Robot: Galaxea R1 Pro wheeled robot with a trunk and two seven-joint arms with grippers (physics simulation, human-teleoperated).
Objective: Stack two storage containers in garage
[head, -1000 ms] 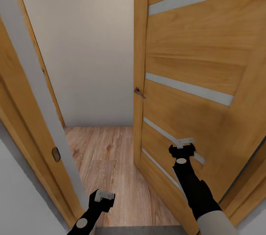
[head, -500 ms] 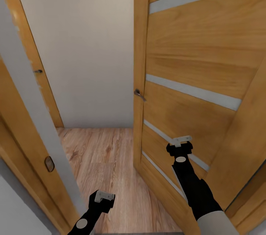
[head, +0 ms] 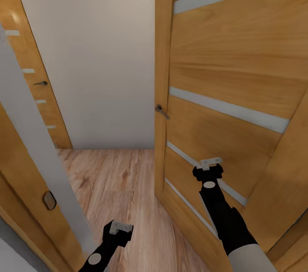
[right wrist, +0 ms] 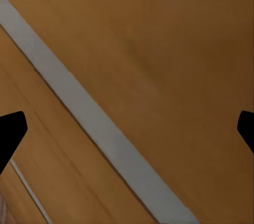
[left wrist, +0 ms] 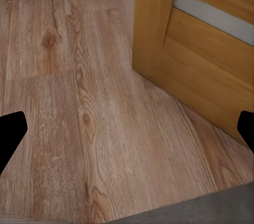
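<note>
Head view: a doorway is seen, with an open wooden panel door (head: 222, 88) with grey stripes from 12 to 4 o'clock, its handle (head: 161, 110) near centre. A light wood-plank floor (head: 119, 178) runs through the gap to a plain white wall (head: 98, 49) at 12 o'clock. A second wooden door (head: 30, 79) stands at 10 o'clock, and a door frame edge (head: 38, 169) with a latch plate slants across 8 o'clock. The left claw (head: 121, 228) is held low at 6 o'clock over the planks; the right claw (head: 211, 164) is raised at 4 o'clock, close to the open door's face. Left wrist view: fingertips (left wrist: 11, 131) are set wide apart, nothing between them, planks and the door's lower corner beyond. Right wrist view: fingertips (right wrist: 10, 129) are likewise spread wide and empty, facing the door panel and a grey stripe. Storage containers are not in sight from this spot.
</note>
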